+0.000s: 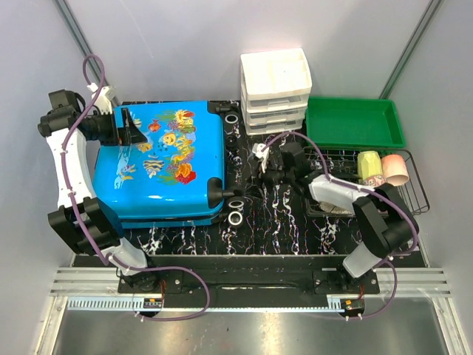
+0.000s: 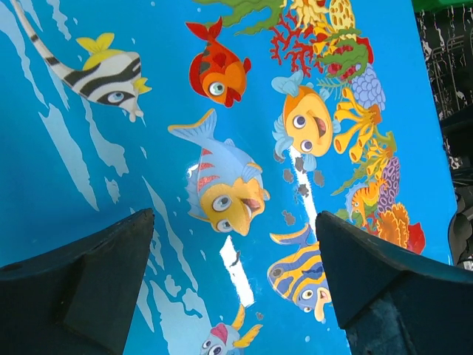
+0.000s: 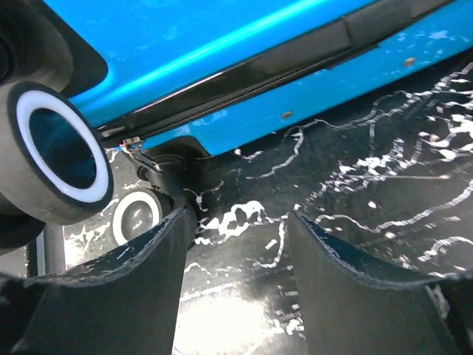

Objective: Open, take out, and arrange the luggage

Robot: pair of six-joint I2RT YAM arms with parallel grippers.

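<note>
Left pincer (image 2: 233,218) gapes wide above the luggage (image 2: 111,148), empty; right pincer (image 3: 240,218) half-open by its wheel (image 3: 55,155), empty.

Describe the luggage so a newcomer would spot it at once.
On the black marbled table, look at the left half: the suitcase lies flat and closed there. It alone is bright blue with fish and coral printed on its lid, unlike the plain white drawers and green tray to its right.
</note>
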